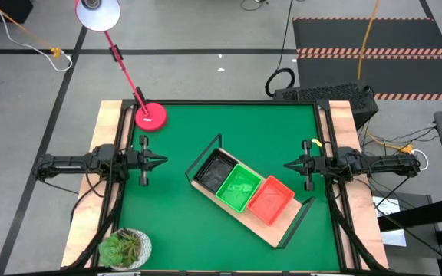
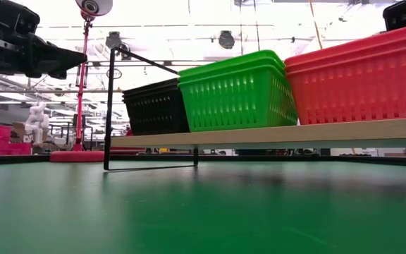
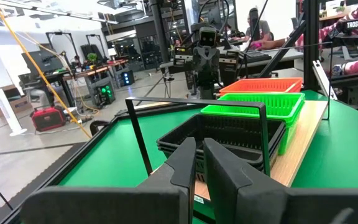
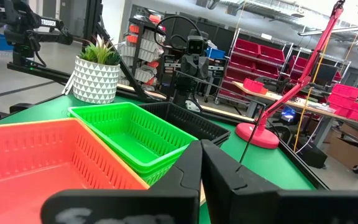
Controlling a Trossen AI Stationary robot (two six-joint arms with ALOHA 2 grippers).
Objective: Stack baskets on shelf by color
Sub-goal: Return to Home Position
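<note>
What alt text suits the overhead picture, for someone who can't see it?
A light-wood shelf, set diagonally on a green table, holds black baskets, green baskets and red-orange baskets in a row. The left gripper and right gripper wait shut at opposite edges.

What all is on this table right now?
Shelf: one, light wood with black wire ends, diagonal mid-table.
Black baskets: one stack, black, shelf end nearest the lamp.
Green baskets: one stack, bright green, shelf middle.
Red-orange baskets: one stack, red-orange, shelf's other end.
Lamp: one, red with white head, base at the upper-left table corner in the high view.
Potted plant: one, green in white pot, lower-left corner.
Mat: one, green, covering the table.
Left arm: one, dark, table's left edge, jaws shut.
Right arm: one, dark, table's right edge, jaws shut.
</note>
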